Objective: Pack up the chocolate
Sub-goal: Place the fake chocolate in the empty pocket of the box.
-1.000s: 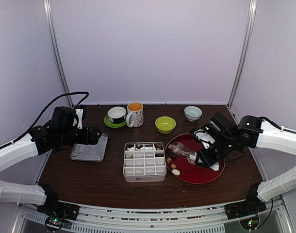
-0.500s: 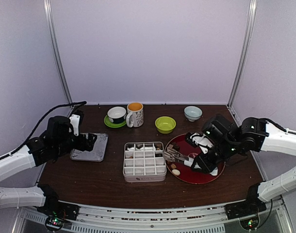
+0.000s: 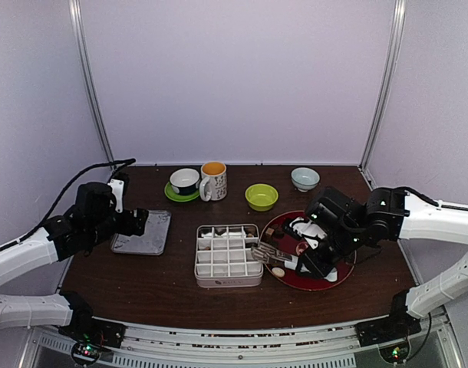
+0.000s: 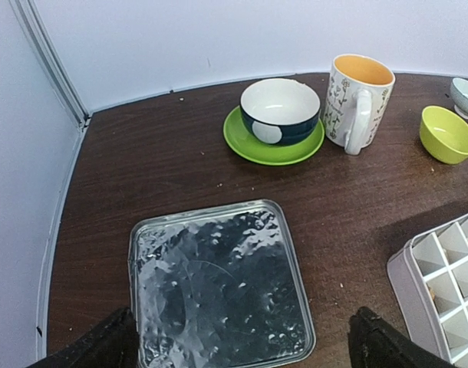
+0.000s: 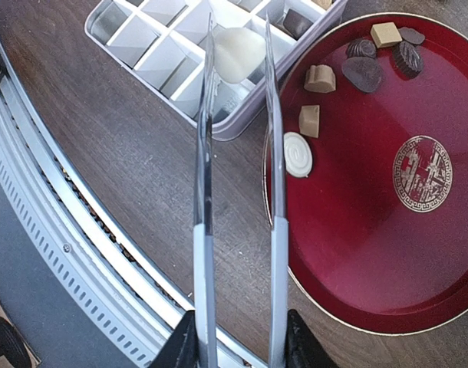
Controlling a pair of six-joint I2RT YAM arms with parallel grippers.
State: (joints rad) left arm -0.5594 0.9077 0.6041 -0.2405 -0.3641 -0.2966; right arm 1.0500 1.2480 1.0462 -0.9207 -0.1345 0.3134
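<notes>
Currently right gripper (image 5: 238, 341) jaws partly closed, clamped on metal tongs (image 5: 205, 192). Tong tips pinch one cream-white chocolate (image 5: 238, 54) over the divided box (image 5: 226, 126), near its plate-side edge. Other chocolates (image 5: 362, 73) lie on the red plate (image 5: 357, 253). Left gripper (image 4: 245, 341) spread wide, empty, above tin lid (image 4: 219, 284). Risk: smooth tips, small hold; piece could slip or land astride a divider.

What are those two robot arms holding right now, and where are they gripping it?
The right jaws clamp metal tongs by the handle end; the tongs' tips pinch a cream-white chocolate. The left jaws stand open, holding nothing.
</notes>
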